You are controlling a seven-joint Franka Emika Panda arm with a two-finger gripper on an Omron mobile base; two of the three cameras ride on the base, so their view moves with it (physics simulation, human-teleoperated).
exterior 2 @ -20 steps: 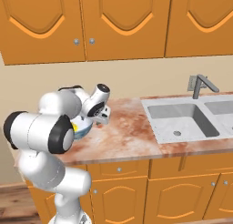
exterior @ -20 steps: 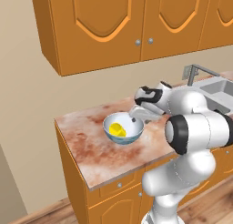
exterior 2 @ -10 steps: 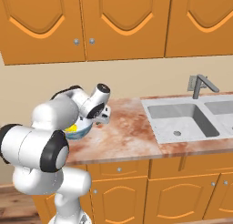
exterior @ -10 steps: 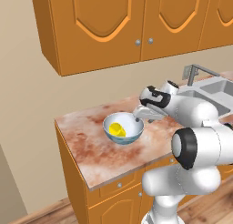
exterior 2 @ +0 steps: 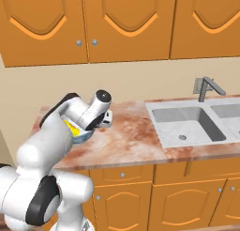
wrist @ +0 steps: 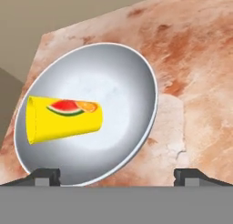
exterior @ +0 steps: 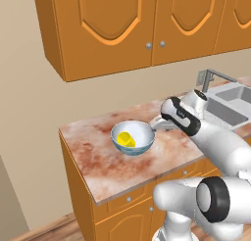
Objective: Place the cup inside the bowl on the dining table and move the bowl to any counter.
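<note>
1. The gripper (exterior: 156, 123) is seen spread to its widest and holding nothing, its two finger tips (wrist: 45, 175) flanking the near side of the bowl (exterior: 133, 137), just beside the bowl's rim on the sink side.
2. The bowl is shown resting on the counter (exterior: 105, 159), with the cup (exterior: 126, 139) lying on its side inside it; judged from this, the placing appears done and only a clean retreat is left.
3. A knock is the main risk: if the hand were drawn back low or swung sideways, a finger tip could be caught on the rim, and the bowl could be tipped or slid.
4. The bowl is glossy and round-bottomed, so a light push would likely be enough to set it rocking; the cup, loose and lying down, could then be rolled out over the rim.
5. The bowl is set toward the wall end of the counter, away from the sink (exterior 2: 187, 127); a shove in that direction could carry it toward the counter's edge.
6. The arm's elbow (exterior 2: 70, 115) is seen low and clear of the bowl in the right base view, but a careless fold of the arm could also be brought down on it.
</note>
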